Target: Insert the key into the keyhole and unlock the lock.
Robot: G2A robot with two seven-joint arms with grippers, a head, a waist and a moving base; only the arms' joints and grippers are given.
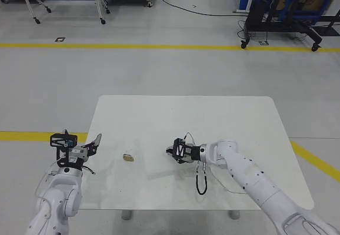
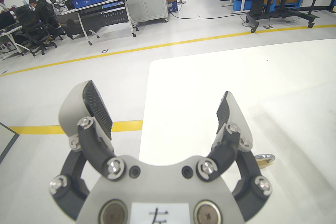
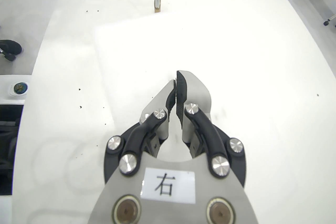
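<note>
On the white counter (image 1: 217,117), toward its near-left part, the brass lock (image 1: 127,157) stands upright with its silver shackle attached. It sits between the two tools and touches neither.

The right tool (image 3: 175,80) is low over the counter to the lock's right, near it but apart, and points straight at it. Its ribbed pads (image 3: 181,93) are pressed together at the tips. I cannot tell whether anything thin is pinched between them.

The left tool (image 2: 157,89) hangs at the counter's left edge, its fingers (image 2: 95,104) spread wide with nothing between them. One finger is over the floor (image 2: 39,93) and the other over the counter. The lock rests on the counter side of this tool, close to the base of the nearer finger.
</note>
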